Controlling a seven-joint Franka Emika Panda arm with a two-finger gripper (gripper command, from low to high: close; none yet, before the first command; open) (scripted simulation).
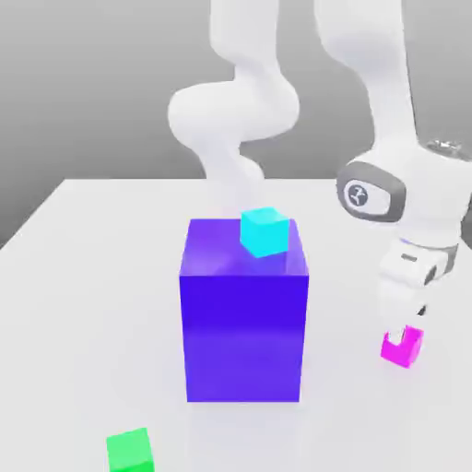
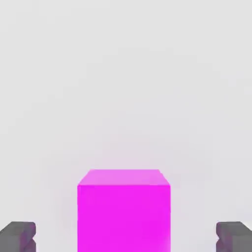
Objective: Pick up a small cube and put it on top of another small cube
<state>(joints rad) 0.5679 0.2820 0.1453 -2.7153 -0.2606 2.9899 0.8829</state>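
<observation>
A small magenta cube (image 1: 402, 348) rests on the white table at the exterior view's right. My gripper (image 1: 406, 334) has come down over it, its white hand just above the cube. In the hand view the magenta cube (image 2: 124, 209) sits between my two grey fingertips (image 2: 18, 236), which stand well apart from its sides, so the gripper (image 2: 126, 237) is open and holds nothing. A cyan cube (image 1: 265, 231) lies on top of the big blue-purple block (image 1: 243, 313) in the middle of the table.
A green cube (image 1: 129, 451) lies near the front edge at the exterior view's left. The tall blue-purple block stands between it and my arm. The white table (image 1: 83, 277) spreads around them.
</observation>
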